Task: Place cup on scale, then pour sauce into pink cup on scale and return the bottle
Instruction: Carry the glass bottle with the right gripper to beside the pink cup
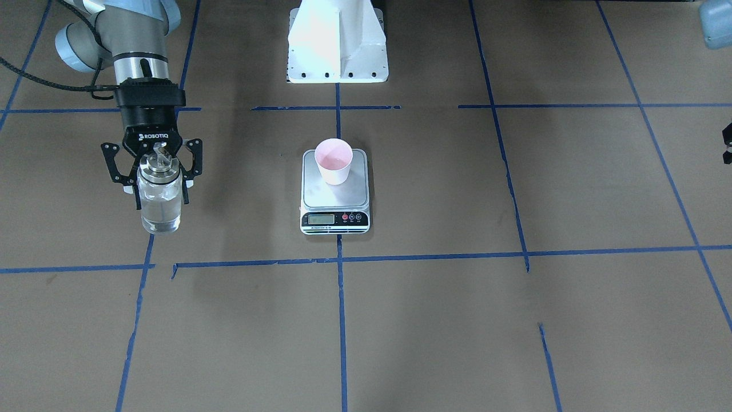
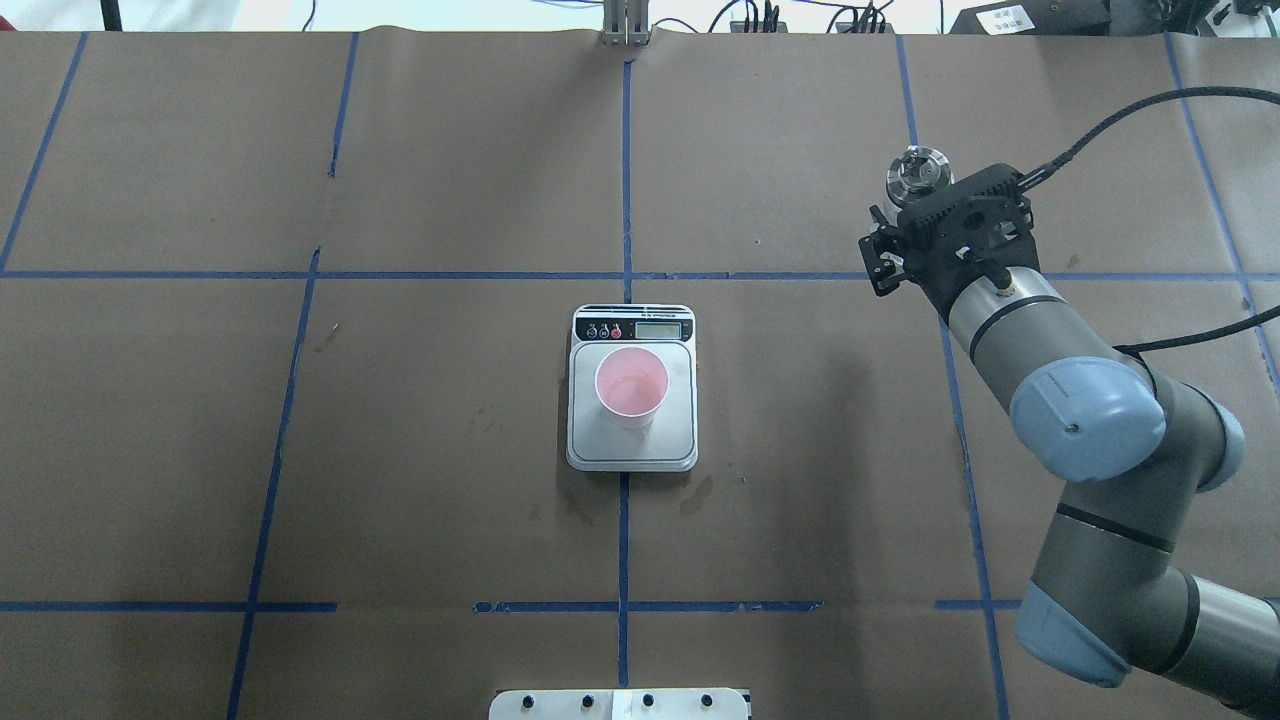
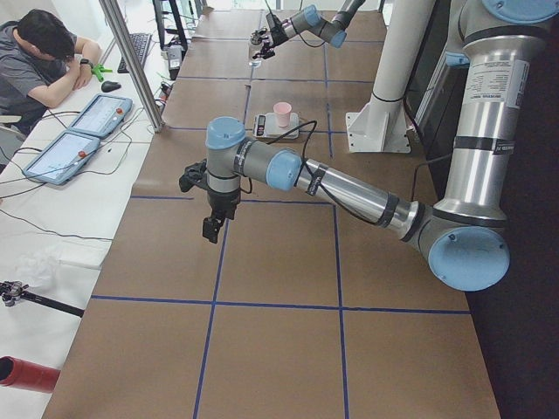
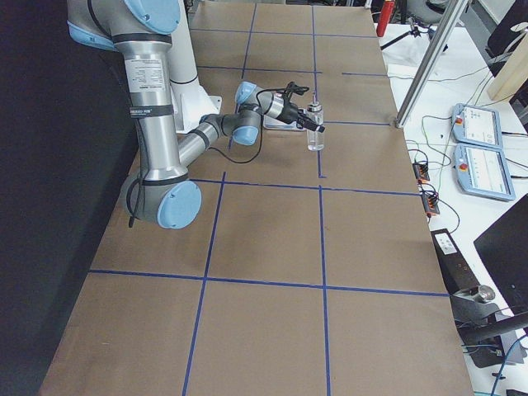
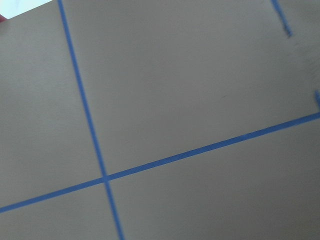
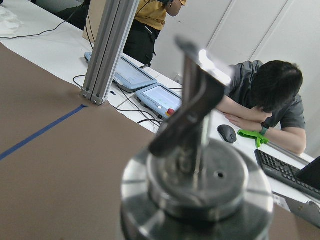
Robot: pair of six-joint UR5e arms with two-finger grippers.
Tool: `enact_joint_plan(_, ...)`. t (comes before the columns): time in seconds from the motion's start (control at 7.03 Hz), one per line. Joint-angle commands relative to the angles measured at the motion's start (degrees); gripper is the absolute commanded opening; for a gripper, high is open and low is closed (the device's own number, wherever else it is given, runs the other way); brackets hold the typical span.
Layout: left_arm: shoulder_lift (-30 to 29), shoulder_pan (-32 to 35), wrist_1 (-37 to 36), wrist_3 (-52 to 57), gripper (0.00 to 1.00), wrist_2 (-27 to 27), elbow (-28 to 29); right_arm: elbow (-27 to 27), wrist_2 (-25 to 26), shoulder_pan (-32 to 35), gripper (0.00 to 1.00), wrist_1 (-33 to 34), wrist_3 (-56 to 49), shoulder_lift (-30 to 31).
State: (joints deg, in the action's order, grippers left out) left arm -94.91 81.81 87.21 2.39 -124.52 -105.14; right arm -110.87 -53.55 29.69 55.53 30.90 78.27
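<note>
The pale pink cup [image 1: 334,163] stands upright on the scale's steel platform [image 1: 354,194], also in the overhead view [image 2: 631,385]. The clear glass bottle [image 1: 160,212] with its silver cap [image 2: 918,172] is held up above the table, far to my right of the scale [image 2: 680,440]. Clear sauce shows in its lower part. My right gripper [image 1: 161,197] has a finger against each side of the bottle and is shut on it. The right wrist view shows the cap and spout [image 6: 195,190] up close. My left gripper [image 3: 212,229] hangs above the table far to my left; it is open.
The white robot base [image 1: 337,51] stands behind the scale. Blue tape lines cross the brown paper. An aluminium post [image 3: 131,61], tablets [image 3: 92,113] and a seated person [image 3: 44,52] are along the far table edge. The left wrist view shows only bare table.
</note>
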Motion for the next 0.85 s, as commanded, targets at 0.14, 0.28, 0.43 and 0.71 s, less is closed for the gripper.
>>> enact_joint_plan(0.14, 0.16, 2.3, 14.05, 1.21, 1.0, -0.81, 13.59, 0.22, 7.83, -2.6, 0.0, 13.28, -7.33, -7.61)
enact_joint_plan(0.28, 2.25, 2.22, 21.52, 1.13, 1.0, -0.72, 15.65, 0.39, 11.15, -5.23, 0.0, 13.46, -10.73, -7.69)
enact_joint_plan(0.43, 1.67, 2.22, 22.2, 0.43, 1.0, -0.63, 15.41, 0.22, 11.45, -7.08, 0.0, 13.55, -11.46, -7.43)
enact_joint_plan(0.71, 2.19, 2.31, 19.93, 2.26, 1.0, -1.77, 14.0, 1.09, 13.8, -11.9, 0.0, 13.72, -12.26, -6.9)
